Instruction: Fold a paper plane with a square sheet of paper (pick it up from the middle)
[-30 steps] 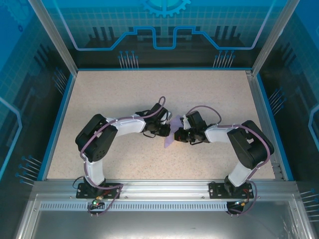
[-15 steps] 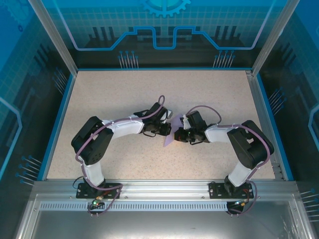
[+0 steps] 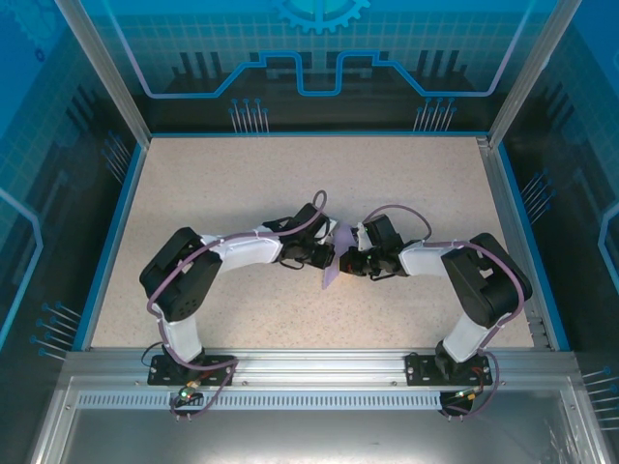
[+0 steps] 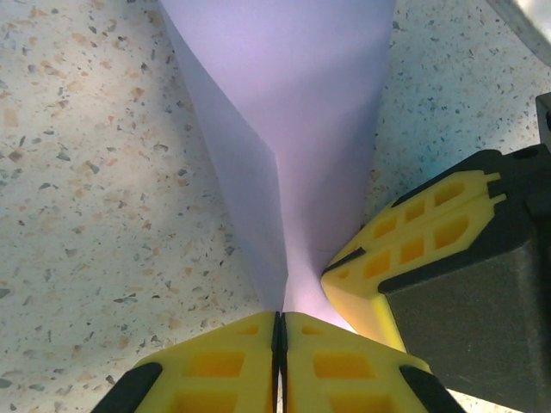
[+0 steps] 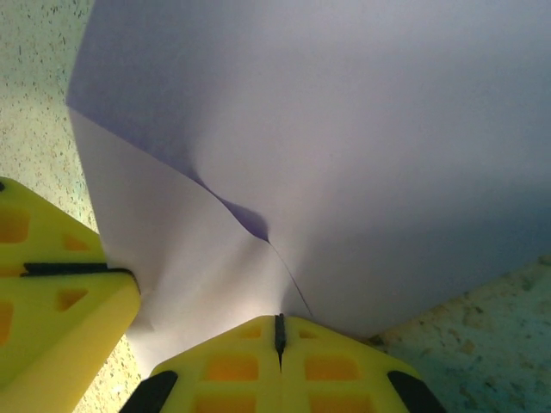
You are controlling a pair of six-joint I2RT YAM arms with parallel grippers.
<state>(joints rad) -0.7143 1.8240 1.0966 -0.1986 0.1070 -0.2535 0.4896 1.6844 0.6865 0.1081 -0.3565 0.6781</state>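
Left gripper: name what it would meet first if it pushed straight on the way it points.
The paper it pinches, which stretches straight ahead of the left gripper. The right gripper sits close beside that line, likely next, though depth is unclear.

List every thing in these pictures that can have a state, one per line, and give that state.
square sheet of paper: bent along a crease, pinched at one edge by both tools
left tool: shut on the square sheet of paper
right tool: shut on the square sheet of paper, close beside the left tool
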